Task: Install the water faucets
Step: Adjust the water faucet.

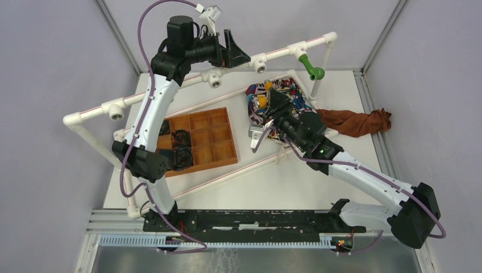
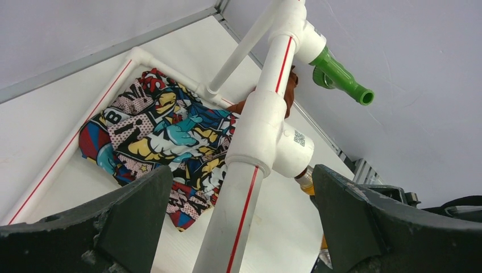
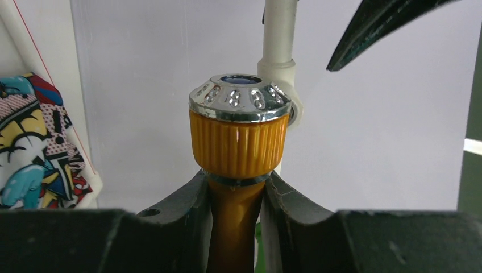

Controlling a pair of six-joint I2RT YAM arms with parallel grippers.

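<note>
A white plastic pipe frame with red stripes [image 1: 91, 112] stands on the white desk [image 1: 256, 176]. Between its lower pipes lie an orange compartment tray [image 1: 221, 149], black bits in its left cells, and a crumpled comic-print cloth [image 1: 257, 116]. A rust-brown rag [image 1: 355, 122] lies further right.

Your top external view looks steeply down from above and behind the arm bases [image 1: 347, 211], far enough back to take in the worktop [image 1: 284, 187] and the white pipe frame [image 1: 278, 55]. Your left wrist view sits close against a T-fitting [image 2: 267, 133], facing along the pipe between its jaws toward the green faucet [image 2: 341, 77] and the comic-print cloth [image 2: 159, 131], both also in the top view. Your right wrist view is nearest, tight on the orange-yellow faucet [image 3: 239, 142] between its jaws, that cloth at its left edge.
</note>
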